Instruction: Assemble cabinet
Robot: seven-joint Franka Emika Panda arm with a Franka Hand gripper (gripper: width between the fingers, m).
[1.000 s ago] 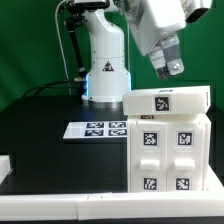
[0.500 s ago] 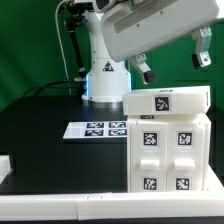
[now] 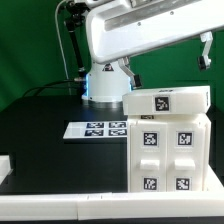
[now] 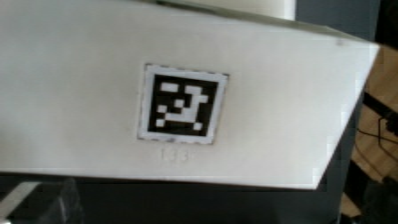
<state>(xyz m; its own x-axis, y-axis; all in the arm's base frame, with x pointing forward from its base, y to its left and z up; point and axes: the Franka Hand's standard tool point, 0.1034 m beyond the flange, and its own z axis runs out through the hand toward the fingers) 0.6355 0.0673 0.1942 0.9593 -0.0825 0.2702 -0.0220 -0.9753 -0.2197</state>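
Observation:
The cabinet (image 3: pixel 168 150) is a large white box standing at the exterior view's right, with several square tags on its front. A white top piece with one tag (image 3: pixel 160 100) on its front lies across it. My arm stretches across the top of the exterior view, and its dark gripper fingers hang just above the top piece's two ends, touching nothing that I can see. The wrist view is filled by a white cabinet face (image 4: pixel 71 110) with one tag (image 4: pixel 182 102), seen very close. The fingers do not show clearly there, but the gripper is open.
The marker board (image 3: pixel 98 129) lies flat on the black table (image 3: pixel 50 150), left of the cabinet. The robot base (image 3: pixel 105 80) stands behind it. A white ledge (image 3: pixel 60 208) runs along the front edge. One dark finger of the gripper (image 3: pixel 206 50) hangs above the cabinet's right end.
The arm has turned its gripper in place. Its dark gripper end has stayed above the cabinet. The cabinet has not moved.

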